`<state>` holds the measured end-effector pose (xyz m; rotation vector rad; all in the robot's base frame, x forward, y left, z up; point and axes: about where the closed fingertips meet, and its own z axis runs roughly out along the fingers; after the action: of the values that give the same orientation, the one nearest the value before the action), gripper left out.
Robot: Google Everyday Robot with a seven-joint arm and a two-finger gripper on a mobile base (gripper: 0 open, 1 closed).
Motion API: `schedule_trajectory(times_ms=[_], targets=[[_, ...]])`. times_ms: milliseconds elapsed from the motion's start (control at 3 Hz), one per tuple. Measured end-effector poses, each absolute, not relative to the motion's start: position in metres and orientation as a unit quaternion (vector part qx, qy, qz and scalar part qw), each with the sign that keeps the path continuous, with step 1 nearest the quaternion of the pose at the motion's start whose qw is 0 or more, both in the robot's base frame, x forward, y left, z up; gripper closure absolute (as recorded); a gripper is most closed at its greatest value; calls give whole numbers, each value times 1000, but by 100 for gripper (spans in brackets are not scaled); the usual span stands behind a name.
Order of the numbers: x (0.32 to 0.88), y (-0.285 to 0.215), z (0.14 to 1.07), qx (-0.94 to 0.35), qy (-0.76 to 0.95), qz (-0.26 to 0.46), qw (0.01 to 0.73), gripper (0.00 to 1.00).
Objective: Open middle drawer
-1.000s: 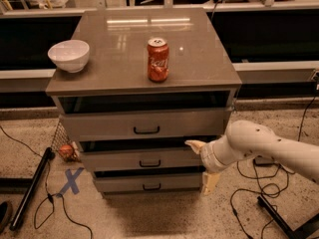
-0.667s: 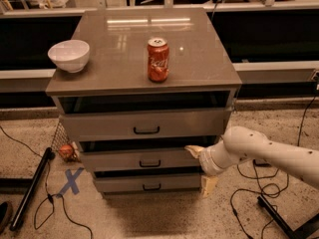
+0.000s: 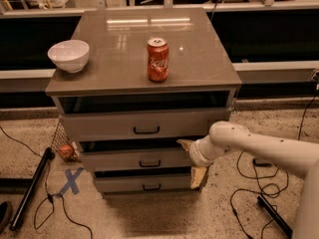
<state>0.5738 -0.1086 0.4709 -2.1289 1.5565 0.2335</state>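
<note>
Currently we judge the reach for the handle under way: the cream two-finger gripper (image 3: 191, 162), fingers spread at the grey-brown middle drawer's (image 3: 132, 160) right end, next needs to move left to the handle and grip it.

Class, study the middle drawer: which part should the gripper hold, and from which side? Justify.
The small black handle centred on the middle drawer front, from straight ahead: it is a short horizontal bar, so likely pinched top and bottom. The gripper sits at the drawer's right end.
</note>
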Motion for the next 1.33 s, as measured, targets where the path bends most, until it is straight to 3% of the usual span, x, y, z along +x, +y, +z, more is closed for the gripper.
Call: schedule_trajectory(times_ms=[1000,1333], targets=[[615,-142,421,-748,626,80,206,2],[618,-149,408,-744,635,81,194,23]])
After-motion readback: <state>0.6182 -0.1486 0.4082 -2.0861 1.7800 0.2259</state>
